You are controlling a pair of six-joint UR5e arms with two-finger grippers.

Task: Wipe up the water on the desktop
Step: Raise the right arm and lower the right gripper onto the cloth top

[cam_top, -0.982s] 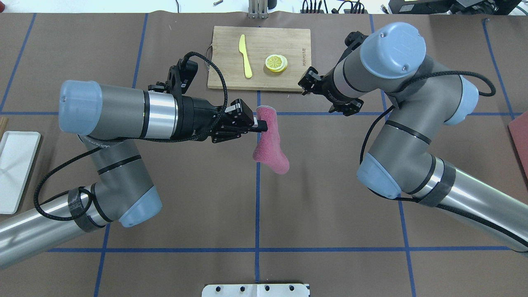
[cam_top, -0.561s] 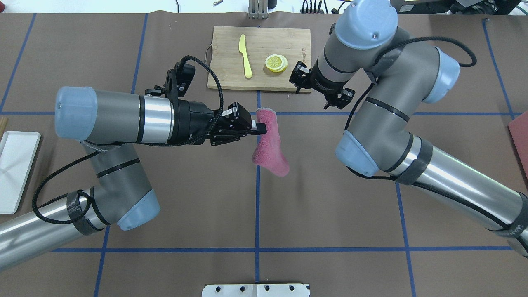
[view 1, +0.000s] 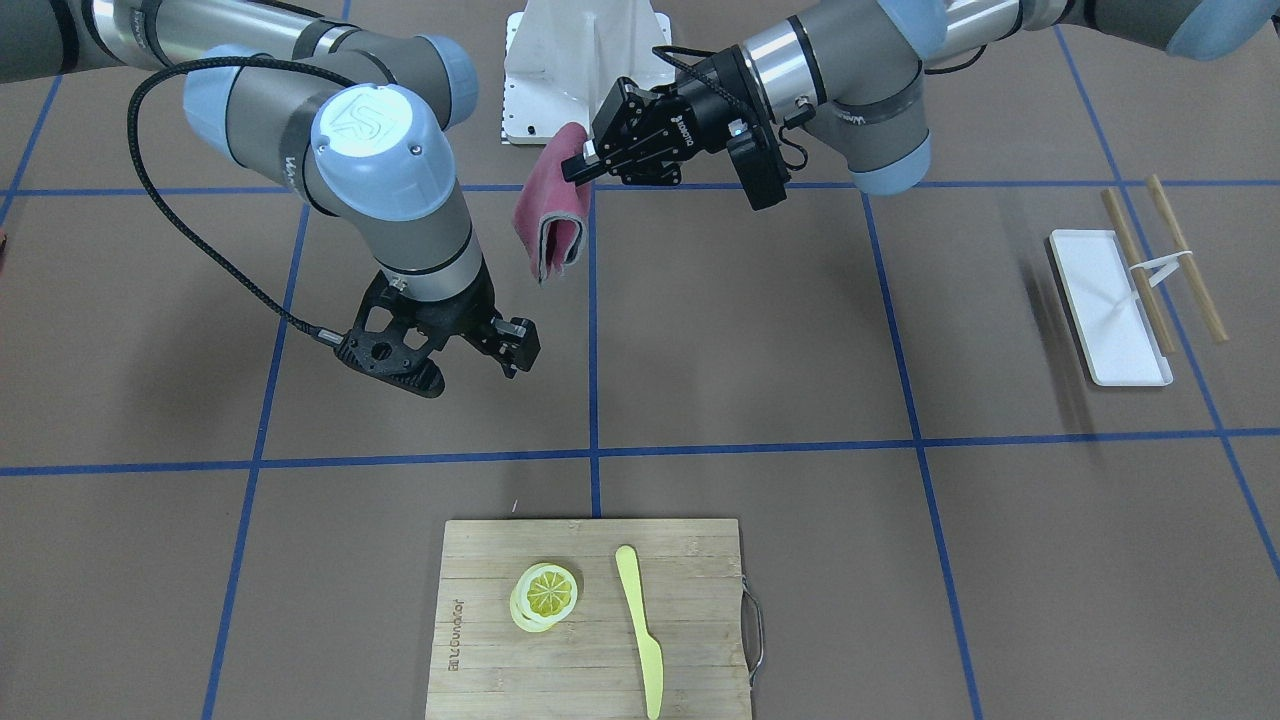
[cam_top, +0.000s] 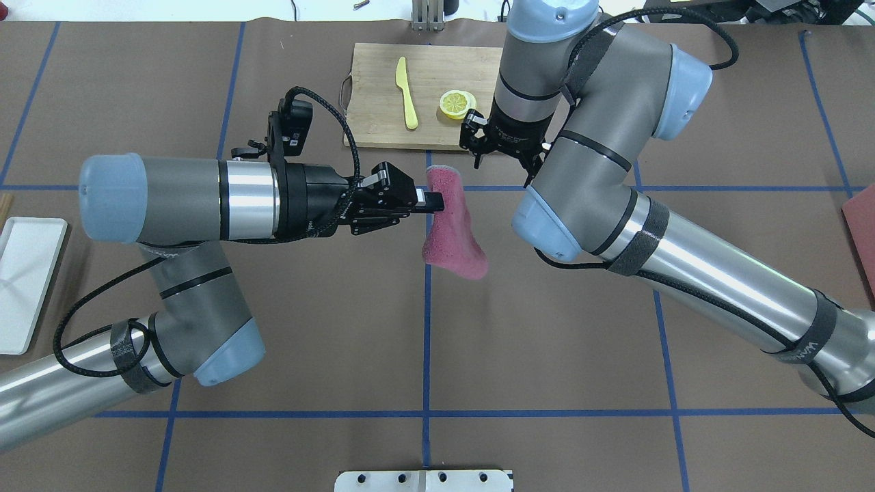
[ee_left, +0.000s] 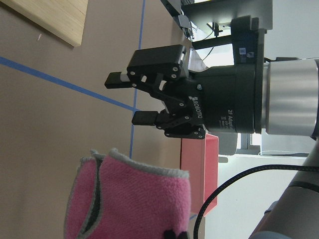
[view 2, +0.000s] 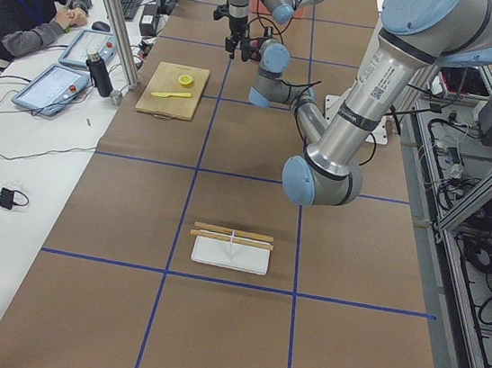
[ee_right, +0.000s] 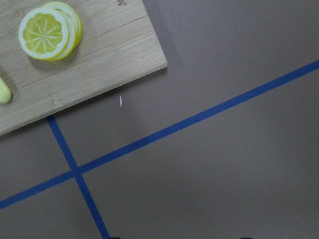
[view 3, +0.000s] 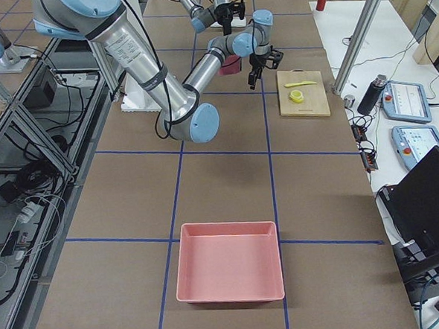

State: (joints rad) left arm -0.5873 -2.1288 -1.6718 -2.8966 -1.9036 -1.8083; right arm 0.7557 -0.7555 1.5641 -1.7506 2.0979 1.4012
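Note:
My left gripper (cam_top: 433,201) is shut on the top edge of a folded pink cloth (cam_top: 452,238), which hangs above the middle of the brown desktop (cam_top: 547,328) with blue tape lines. The front view shows the cloth (view 1: 550,215) dangling clear of the desktop (view 1: 750,330) under the left gripper (view 1: 577,166). My right gripper (cam_top: 502,149) points down just off the cutting board's near edge, to the cloth's right. In the left wrist view the right gripper (ee_left: 127,99) is open and holds nothing, behind the cloth (ee_left: 139,199). I can make out no water.
A bamboo cutting board (cam_top: 472,68) at the far centre carries lemon slices (cam_top: 456,104) and a yellow knife (cam_top: 407,92). A white tray (cam_top: 24,287) with chopsticks (view 1: 1185,255) lies far left. A pink bin (view 3: 229,261) sits far right. A person (view 2: 25,1) sits beyond the table.
My right arm has swung left, but its gripper has moved only a little and is still near the board's right corner. The left gripper and cloth have hardly moved.

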